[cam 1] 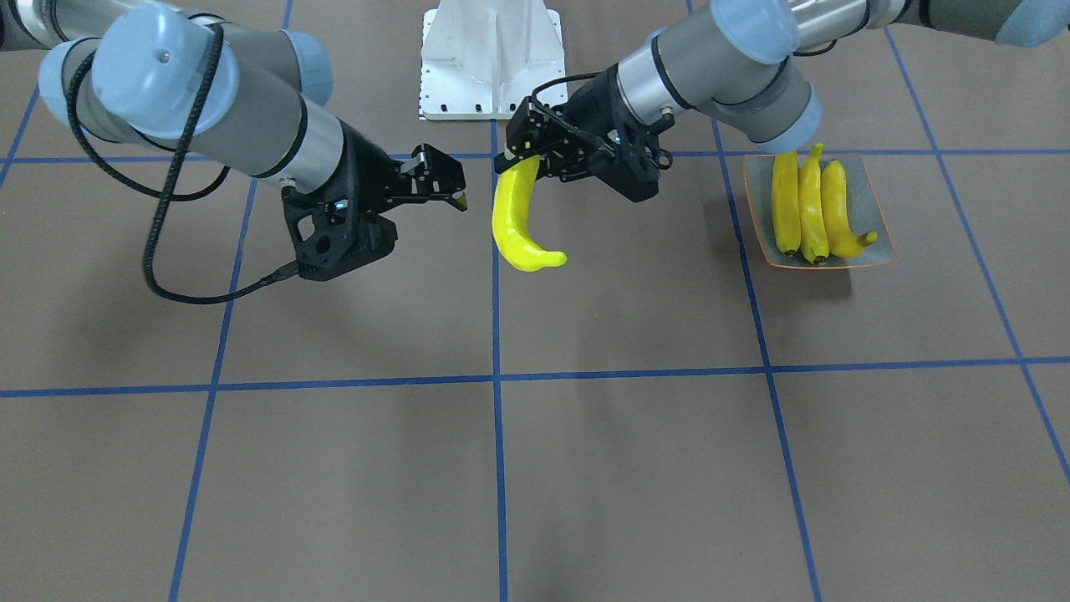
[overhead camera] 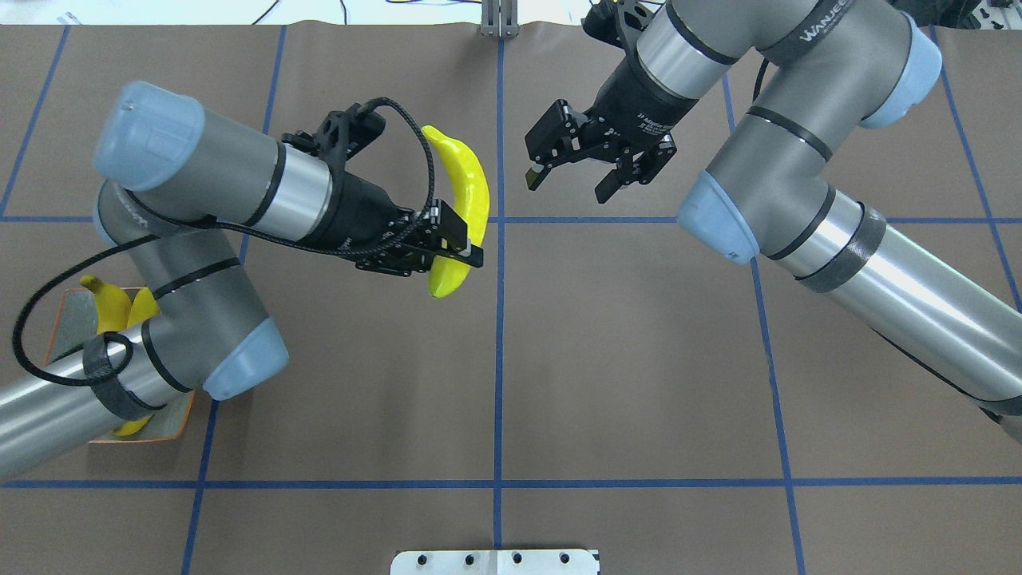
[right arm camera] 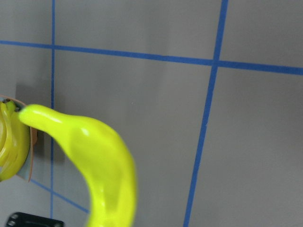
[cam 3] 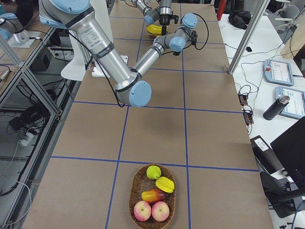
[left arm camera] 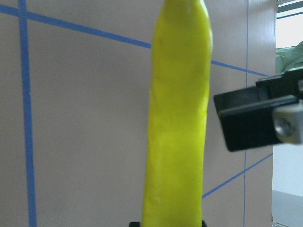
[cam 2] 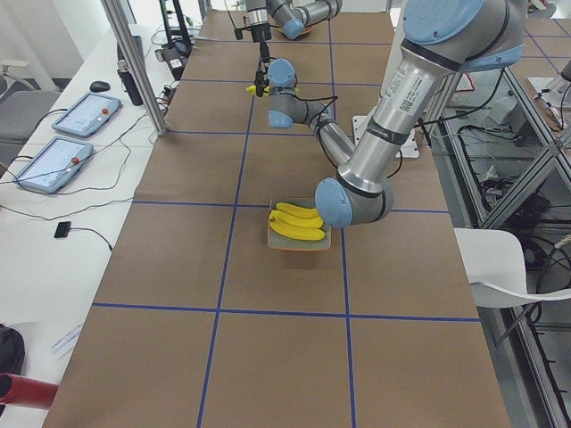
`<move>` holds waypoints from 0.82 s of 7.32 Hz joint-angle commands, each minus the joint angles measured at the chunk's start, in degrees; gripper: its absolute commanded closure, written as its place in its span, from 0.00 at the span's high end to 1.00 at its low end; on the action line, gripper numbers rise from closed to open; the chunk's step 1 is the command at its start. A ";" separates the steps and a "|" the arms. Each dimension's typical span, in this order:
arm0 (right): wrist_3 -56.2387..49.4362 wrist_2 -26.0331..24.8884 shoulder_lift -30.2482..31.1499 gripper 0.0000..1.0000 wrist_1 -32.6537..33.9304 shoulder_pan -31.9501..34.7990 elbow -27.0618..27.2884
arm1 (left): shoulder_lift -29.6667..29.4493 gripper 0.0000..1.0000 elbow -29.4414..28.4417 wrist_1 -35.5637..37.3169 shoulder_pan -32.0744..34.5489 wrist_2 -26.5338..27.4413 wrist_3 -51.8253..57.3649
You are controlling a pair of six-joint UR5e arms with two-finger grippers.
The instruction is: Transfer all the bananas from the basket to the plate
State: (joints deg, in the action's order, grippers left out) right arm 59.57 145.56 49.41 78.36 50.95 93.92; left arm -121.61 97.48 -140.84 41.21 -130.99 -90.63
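My left gripper (cam 1: 520,155) (overhead camera: 457,246) is shut near the blunt end of a bright yellow banana (cam 1: 512,219) (overhead camera: 467,185), which hangs above the table near its middle. That same banana fills the left wrist view (left arm camera: 177,118) and shows in the right wrist view (right arm camera: 94,161). Three bananas (cam 1: 807,205) lie side by side on the square grey-green plate (cam 1: 869,196), which the left arm partly hides in the overhead view (overhead camera: 76,307). My right gripper (cam 1: 451,182) (overhead camera: 567,180) stands open and empty a short way from the held banana. The basket (cam 3: 131,195) holds no banana.
The wicker basket at the right end of the table holds apples (cam 3: 151,210), a mango, a starfruit and a green fruit. A white robot base plate (cam 1: 491,58) sits at the robot's side of the table. Brown table surface with blue tape lines lies between plate and basket.
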 commanded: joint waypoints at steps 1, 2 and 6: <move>-0.33 -0.79 2.35 1.00 0.04 3.36 -0.23 | 5.48 0.00 0.60 0.04 9.97 -8.19 0.01; -0.34 -1.23 2.97 1.00 0.13 4.24 -0.41 | 9.77 0.00 1.99 0.13 13.42 -9.36 -0.07; 0.10 -5.80 4.81 1.00 0.39 4.60 -0.32 | 26.31 0.00 10.43 0.57 9.99 1.30 -0.07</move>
State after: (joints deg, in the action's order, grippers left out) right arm 59.69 141.36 53.48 78.75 55.51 93.52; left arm -99.68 105.36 -140.44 55.09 -135.05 -90.69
